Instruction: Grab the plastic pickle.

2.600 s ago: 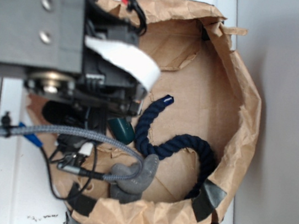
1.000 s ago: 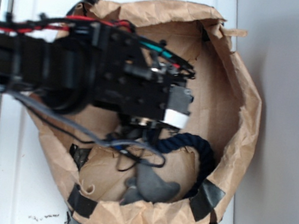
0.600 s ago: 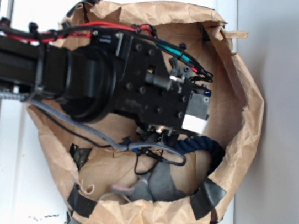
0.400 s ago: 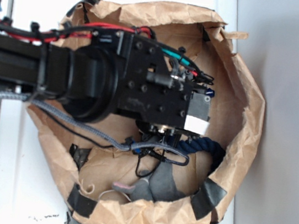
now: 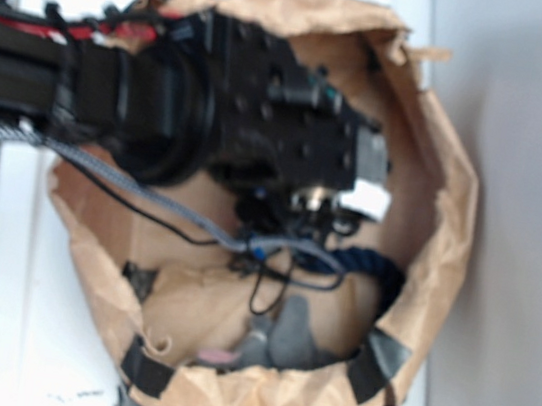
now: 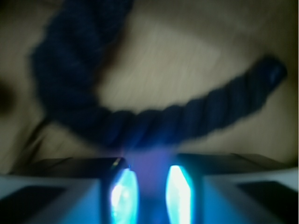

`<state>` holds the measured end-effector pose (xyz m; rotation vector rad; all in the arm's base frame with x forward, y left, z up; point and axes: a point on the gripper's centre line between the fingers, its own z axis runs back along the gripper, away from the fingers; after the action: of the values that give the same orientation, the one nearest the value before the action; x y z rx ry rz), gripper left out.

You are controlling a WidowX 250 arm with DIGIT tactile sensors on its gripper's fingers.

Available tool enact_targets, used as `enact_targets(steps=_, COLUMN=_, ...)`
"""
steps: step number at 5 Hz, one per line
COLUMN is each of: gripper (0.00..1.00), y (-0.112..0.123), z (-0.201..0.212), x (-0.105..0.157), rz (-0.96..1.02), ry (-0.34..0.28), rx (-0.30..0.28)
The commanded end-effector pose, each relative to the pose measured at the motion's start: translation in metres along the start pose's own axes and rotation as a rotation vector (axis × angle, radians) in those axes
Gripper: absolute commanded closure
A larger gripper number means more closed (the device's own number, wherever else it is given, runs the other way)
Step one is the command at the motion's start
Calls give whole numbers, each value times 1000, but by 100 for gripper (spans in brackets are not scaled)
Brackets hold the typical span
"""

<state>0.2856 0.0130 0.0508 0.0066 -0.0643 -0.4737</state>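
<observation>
One black robot arm (image 5: 163, 107) is seen reaching into a crumpled brown paper bag (image 5: 448, 238) set on a white surface (image 5: 1, 327), in a blurred exterior view. The gripper (image 6: 152, 193) is shown in the wrist view with its two fingers (image 6: 124, 196) lit pale blue and set a narrow gap apart; whether anything is held between them cannot be told. A navy blue twisted rope (image 6: 140, 126) is seen curving across the bag's floor just beyond the fingertips. A grey plush toy (image 5: 287, 337) is visible near the bag's lower edge. The plastic pickle cannot be made out in either view.
</observation>
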Motion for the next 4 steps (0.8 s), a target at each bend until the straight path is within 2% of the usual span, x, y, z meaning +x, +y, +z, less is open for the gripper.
enact_targets(steps=1, gripper=0, y=1, z=61, x=-27, rz=-26, ry=-50, rx=-25)
enact_targets(steps=2, gripper=0, y=-6, z=53, x=-55, rz=-75, ry=-60, rx=5)
enact_targets(steps=3, gripper=0, y=-7, z=32, x=-70, rz=-94, ry=-51, rx=59)
enact_targets(steps=4, gripper=0, y=-4, z=22, x=-66, rz=-73, ry=-30, rx=65)
